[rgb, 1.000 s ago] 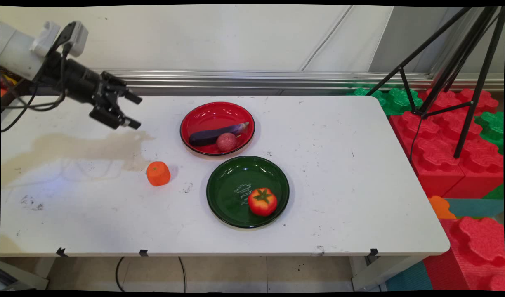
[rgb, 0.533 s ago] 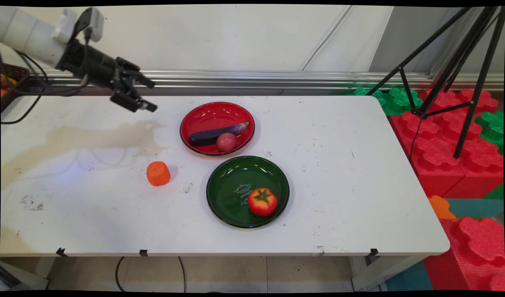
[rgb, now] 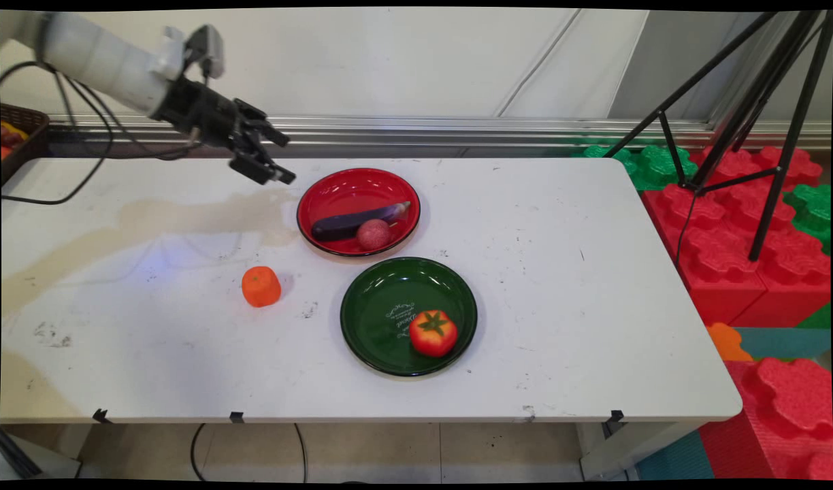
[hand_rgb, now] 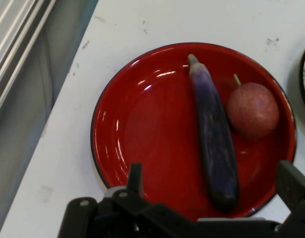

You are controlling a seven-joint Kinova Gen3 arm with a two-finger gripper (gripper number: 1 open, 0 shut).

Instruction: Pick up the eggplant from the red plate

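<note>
Orange fruit (rgb: pixel 260 286) alone on white surface (rgb: pixel 593 306), about 8 o'clock of red plate (rgb: pixel 335 192). Jaws (rgb: pixel 280 160) spread wide, holding nothing – hanging just off plate's 10 o'clock rim. On plate: purple eggplant (hand_rgb: pixel 215 148), likely light, smooth, slippery – best taken mid-body; pinkish round fruit (hand_rgb: pixel 252 110) touching it. Green plate (rgb: pixel 382 299) at 5 o'clock carries tomato (rgb: pixel 433 333), pale script unreadable

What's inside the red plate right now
The red plate holds a purple eggplant and a round reddish fruit beside it. In the hand view, the gripper linkage covers the plate's nearest rim.
</note>
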